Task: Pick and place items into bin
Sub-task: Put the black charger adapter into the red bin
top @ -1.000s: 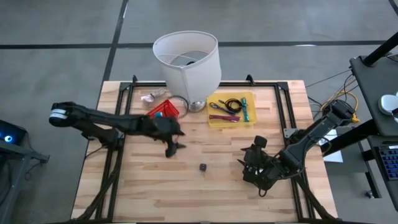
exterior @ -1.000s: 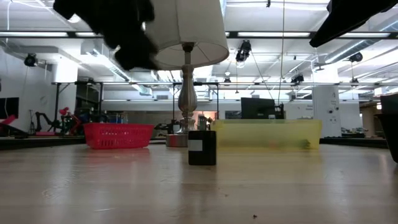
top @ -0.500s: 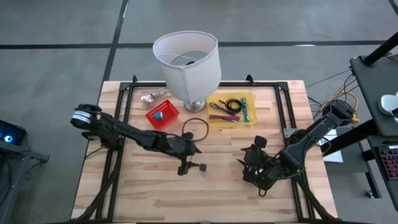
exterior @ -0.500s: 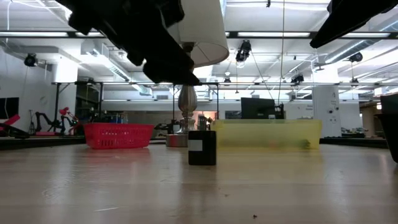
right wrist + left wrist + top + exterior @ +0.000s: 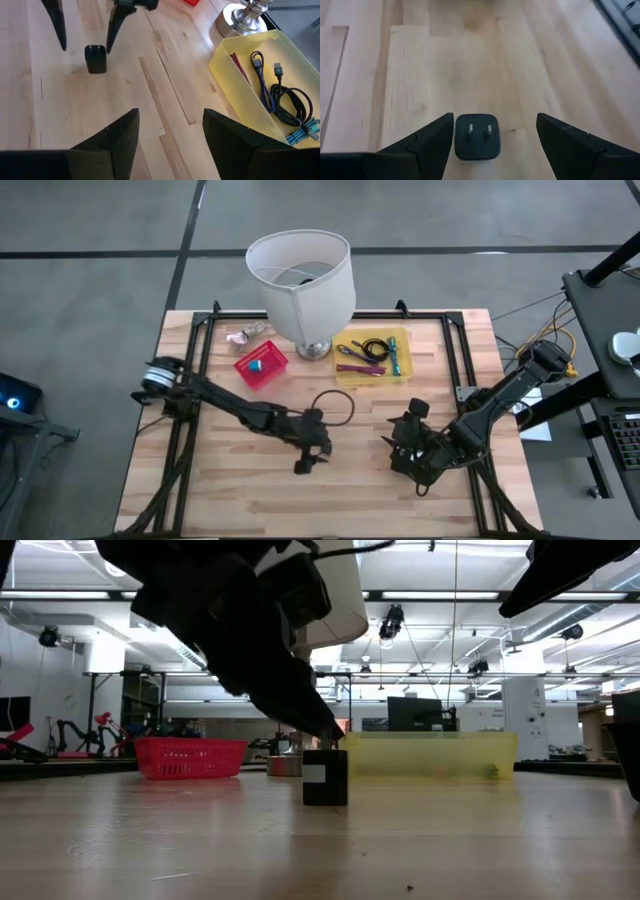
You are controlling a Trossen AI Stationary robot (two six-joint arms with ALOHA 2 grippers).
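Note:
The tiny black cube (image 5: 476, 143), a small plug block with two metal prongs on its top, stands on the wooden table (image 5: 230, 480). My left gripper (image 5: 495, 118) is open and hangs low over it, one finger on either side without touching; in the high view the left gripper (image 5: 315, 448) covers it. From table height the cube (image 5: 324, 777) shows upright under the dark gripper. The coiled black cable (image 5: 280, 97), purple sticks (image 5: 360, 368) and teal bundled cable lie in the yellow bin (image 5: 402, 337). My right gripper (image 5: 170, 112) waits open at the table's right.
A big white lamp (image 5: 300, 275) stands at the far edge, its metal foot (image 5: 245, 15) beside the yellow bin. A red basket (image 5: 261, 366) and a crumpled pink wrapper (image 5: 243, 335) lie far left. Bare wood stretches along the near edge.
My left gripper has travelled from beside the red basket toward the table's right and near edge, coming down over the black cube until its open fingers stand on either side of it. The cube has not moved.

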